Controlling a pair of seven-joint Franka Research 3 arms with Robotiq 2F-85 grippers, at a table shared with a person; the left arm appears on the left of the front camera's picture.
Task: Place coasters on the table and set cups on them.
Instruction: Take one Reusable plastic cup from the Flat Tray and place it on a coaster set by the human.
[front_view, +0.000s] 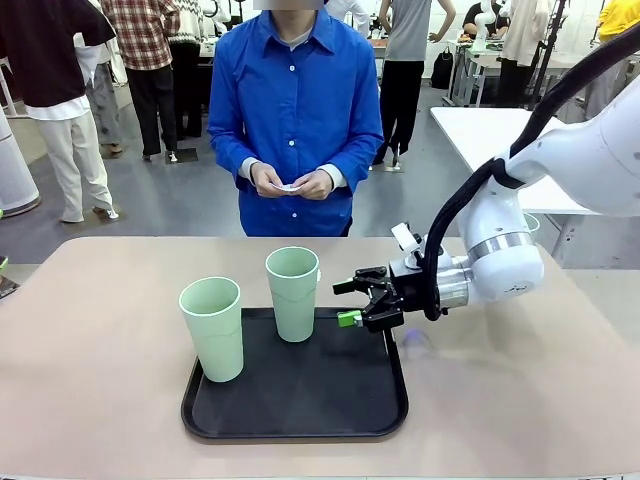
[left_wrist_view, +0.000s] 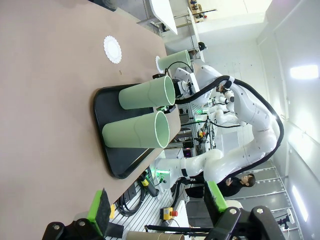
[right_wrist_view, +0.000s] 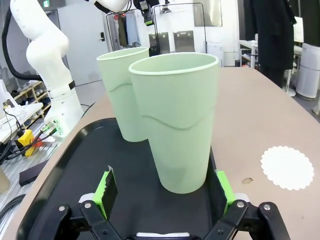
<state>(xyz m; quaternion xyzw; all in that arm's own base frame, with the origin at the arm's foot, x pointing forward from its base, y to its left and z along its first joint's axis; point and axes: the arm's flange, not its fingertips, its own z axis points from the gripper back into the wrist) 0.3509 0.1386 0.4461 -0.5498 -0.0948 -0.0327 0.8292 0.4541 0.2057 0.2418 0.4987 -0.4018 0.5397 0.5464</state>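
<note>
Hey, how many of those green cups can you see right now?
3. On the black tray: the left cup and the far cup. The third cup stands on the table beyond the tray, mostly hidden from the front camera.

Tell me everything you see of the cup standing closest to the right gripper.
This cup is a tall, pale mint-green tumbler without handle, tapering to the base, with a faint ridge around its middle; it looks like matte plastic. It stands upright, seemingly empty, on the black tray near its far edge, apart from the second cup. The open right gripper points its fingers at it from the side; no contact shows.
</note>
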